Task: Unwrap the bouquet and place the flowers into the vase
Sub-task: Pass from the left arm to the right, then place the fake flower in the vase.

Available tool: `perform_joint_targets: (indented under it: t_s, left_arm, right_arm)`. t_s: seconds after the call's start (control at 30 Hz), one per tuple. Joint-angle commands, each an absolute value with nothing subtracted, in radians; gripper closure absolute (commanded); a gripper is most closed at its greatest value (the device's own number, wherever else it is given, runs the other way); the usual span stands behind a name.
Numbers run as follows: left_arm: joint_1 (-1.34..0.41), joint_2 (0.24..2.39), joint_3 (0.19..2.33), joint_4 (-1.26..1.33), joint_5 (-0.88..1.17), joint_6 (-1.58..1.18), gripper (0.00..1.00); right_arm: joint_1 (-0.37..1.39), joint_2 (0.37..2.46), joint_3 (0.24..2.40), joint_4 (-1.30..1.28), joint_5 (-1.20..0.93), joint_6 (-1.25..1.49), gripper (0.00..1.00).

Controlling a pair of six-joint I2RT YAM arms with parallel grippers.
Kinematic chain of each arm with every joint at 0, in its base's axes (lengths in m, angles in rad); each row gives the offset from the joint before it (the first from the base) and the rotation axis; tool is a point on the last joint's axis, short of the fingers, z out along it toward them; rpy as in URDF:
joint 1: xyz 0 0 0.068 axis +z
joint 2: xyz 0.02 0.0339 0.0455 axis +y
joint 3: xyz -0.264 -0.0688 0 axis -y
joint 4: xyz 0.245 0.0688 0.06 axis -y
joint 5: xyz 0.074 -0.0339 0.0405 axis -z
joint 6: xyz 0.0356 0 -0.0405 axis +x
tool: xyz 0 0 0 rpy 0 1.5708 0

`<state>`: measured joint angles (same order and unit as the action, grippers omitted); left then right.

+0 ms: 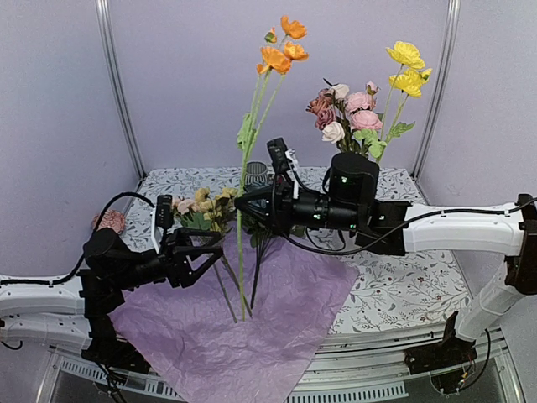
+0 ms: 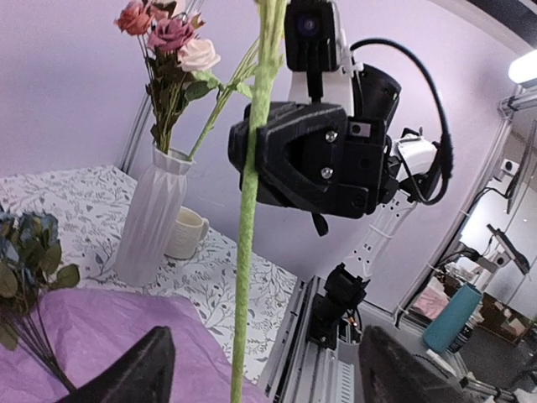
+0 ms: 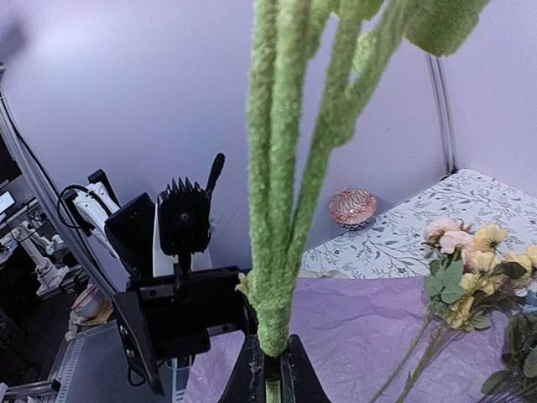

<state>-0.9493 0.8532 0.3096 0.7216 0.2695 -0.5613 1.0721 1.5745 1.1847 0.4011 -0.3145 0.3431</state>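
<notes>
My right gripper point(image 1: 244, 202) point(image 3: 273, 374) is shut on the green stem of an orange-bloomed flower point(image 1: 281, 52), holding it upright over the spread purple tissue paper point(image 1: 243, 336). The stem point(image 2: 245, 252) passes just beyond the fingertips of my left gripper point(image 1: 220, 256) point(image 2: 264, 369), which stands open and does not touch it. The white ribbed vase point(image 2: 152, 214) holds pink roses point(image 1: 357, 109) and yellow blooms point(image 1: 407, 67); in the top view my right arm hides it. More flowers point(image 1: 201, 208) lie on the paper's back left, among them blue roses point(image 2: 25, 252).
A cream mug point(image 2: 186, 232) stands just right of the vase. A striped grey cup point(image 1: 256, 174) is at the back centre. A red patterned dish point(image 1: 109, 221) point(image 3: 352, 207) sits at the table's left edge. Loose stems point(image 1: 228, 298) lie on the paper under the grippers.
</notes>
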Motion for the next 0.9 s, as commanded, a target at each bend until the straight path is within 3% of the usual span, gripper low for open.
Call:
perform_joint_targets:
  t_s: [0.0, 0.13, 0.3, 0.63, 0.87]
  left_arm:
    - [-0.959, 0.785, 0.299, 0.687, 0.229, -0.548, 0.16]
    - [-0.959, 0.726, 0.283, 0.638, 0.181, -0.538, 0.06]
    - [-0.957, 0.692, 0.285, 0.582, 0.133, -0.526, 0.02]
    - [-0.957, 0.713, 0.307, 0.551, 0.105, -0.530, 0.02]
    - [-0.956, 0.746, 0.325, 0.561, 0.117, -0.526, 0.02]
  right_arm:
    - [1.072, 1.388, 1.077, 0.331, -0.127, 0.227, 0.97]
    - [1.071, 1.218, 0.980, 0.277, 0.014, 0.161, 0.97]
    - [1.071, 1.060, 0.881, 0.251, 0.180, 0.091, 0.97]
    - [1.063, 0.925, 0.871, 0.211, 0.458, -0.080, 0.97]
    - [0.986, 0.919, 0.950, 0.198, 0.481, -0.124, 0.97]
